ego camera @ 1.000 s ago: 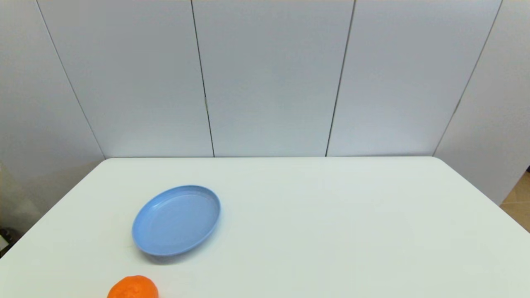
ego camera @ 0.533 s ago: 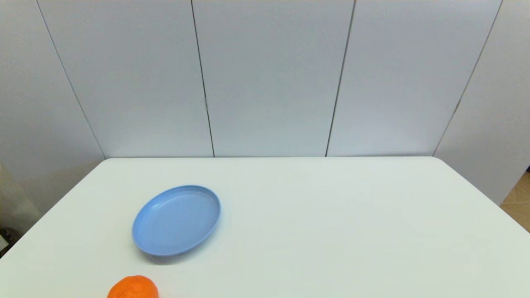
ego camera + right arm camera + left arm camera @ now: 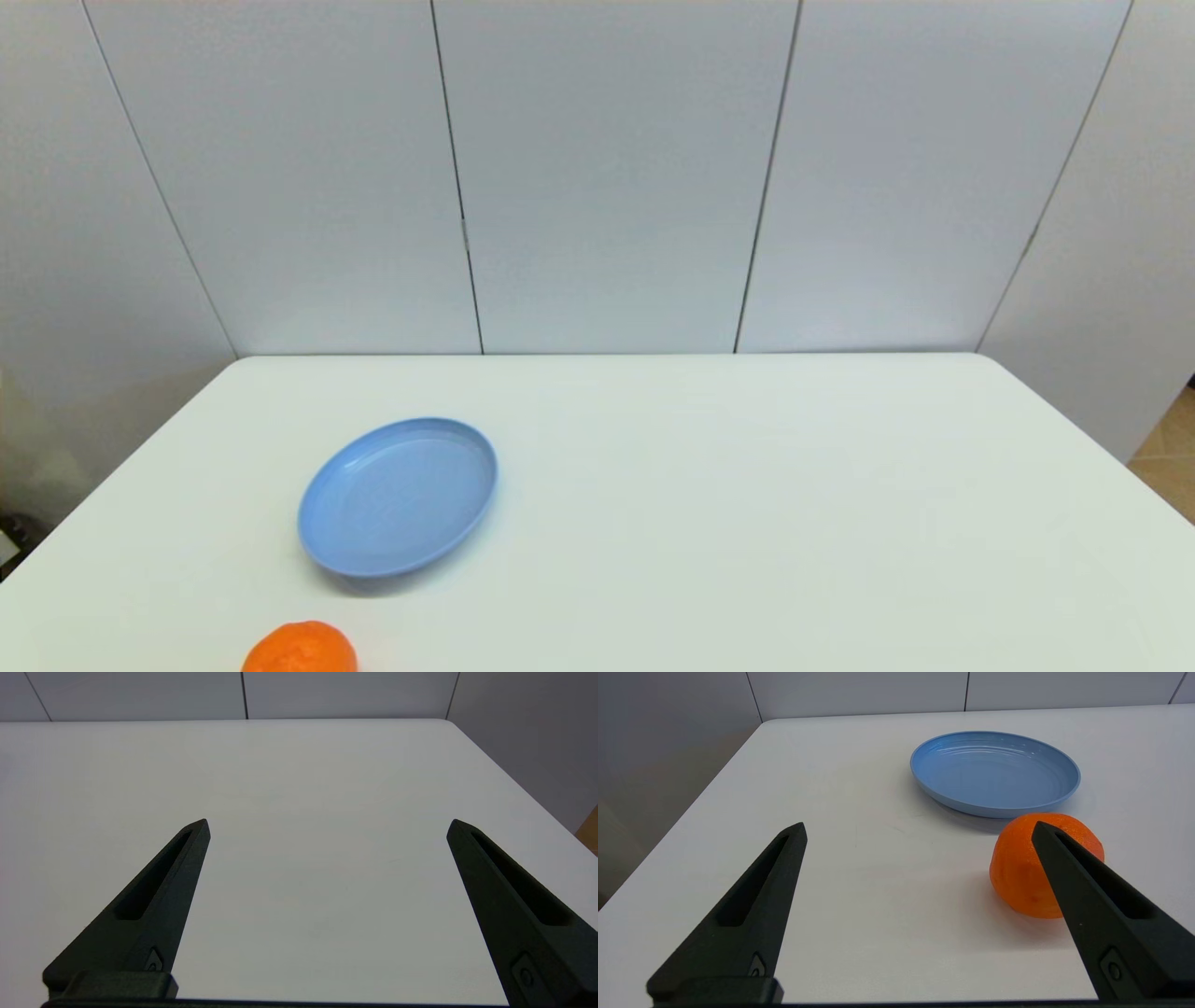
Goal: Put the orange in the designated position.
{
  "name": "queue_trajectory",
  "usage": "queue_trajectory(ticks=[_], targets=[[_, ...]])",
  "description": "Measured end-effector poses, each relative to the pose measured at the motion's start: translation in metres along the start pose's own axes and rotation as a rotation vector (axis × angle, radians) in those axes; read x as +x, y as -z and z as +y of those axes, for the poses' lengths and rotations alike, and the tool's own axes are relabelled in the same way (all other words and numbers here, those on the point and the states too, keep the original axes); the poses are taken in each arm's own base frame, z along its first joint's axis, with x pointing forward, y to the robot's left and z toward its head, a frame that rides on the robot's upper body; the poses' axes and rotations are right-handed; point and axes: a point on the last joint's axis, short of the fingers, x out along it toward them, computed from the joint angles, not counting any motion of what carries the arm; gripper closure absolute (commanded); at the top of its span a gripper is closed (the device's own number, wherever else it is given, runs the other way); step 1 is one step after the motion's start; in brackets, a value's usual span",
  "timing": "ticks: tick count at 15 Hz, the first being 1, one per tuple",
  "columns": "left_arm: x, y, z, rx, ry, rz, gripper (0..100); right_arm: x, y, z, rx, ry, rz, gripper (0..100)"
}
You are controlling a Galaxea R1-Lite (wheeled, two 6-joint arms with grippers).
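the orange (image 3: pixel 1034 877) sits on the table just beside the blue plate (image 3: pixel 994 772), not on it. your left gripper (image 3: pixel 917 833) is spread wide and empty, one finger overlapping the fruit off-centre; close like this and you may knock it rolling. right gripper (image 3: pixel 327 826) idles wide, empty.

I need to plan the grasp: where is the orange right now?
The orange sits on the white table at its near edge on the robot's left, just before the blue plate, not touching it.

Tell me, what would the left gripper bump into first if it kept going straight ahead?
Probably the orange: one finger of the open left gripper already lines up with it. Between the fingers lies bare table.
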Motion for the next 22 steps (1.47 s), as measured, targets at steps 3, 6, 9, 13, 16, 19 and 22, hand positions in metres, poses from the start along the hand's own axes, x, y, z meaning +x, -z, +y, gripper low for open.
queue_trajectory(ticks=[3, 6, 9, 13, 16, 19, 22], targets=[[0.0000, 0.0000, 0.0000, 0.000, 0.000, 0.000, 0, 0.0000, -0.0001, 0.0000, 0.000, 0.000, -0.001, 0], [0.0000, 0.0000, 0.0000, 0.000, 0.000, 0.000, 0, 0.0000, -0.0001, 0.0000, 0.000, 0.000, -0.001, 0], [0.0000, 0.0000, 0.0000, 0.000, 0.000, 0.000, 0, 0.0000, 0.0000, 0.0000, 0.000, 0.000, 0.000, 0], [0.0000, 0.0000, 0.0000, 0.000, 0.000, 0.000, 0, 0.0000, 0.0000, 0.0000, 0.000, 0.000, 0.000, 0], [0.0000, 0.0000, 0.0000, 0.000, 0.000, 0.000, 0, 0.0000, -0.0001, 0.0000, 0.000, 0.000, -0.001, 0], [0.0000, 0.0000, 0.0000, 0.000, 0.000, 0.000, 0, 0.0000, -0.0001, 0.0000, 0.000, 0.000, -0.001, 0], [0.0000, 0.0000, 0.0000, 0.000, 0.000, 0.000, 0, 0.0000, 0.0000, 0.0000, 0.000, 0.000, 0.000, 0]])
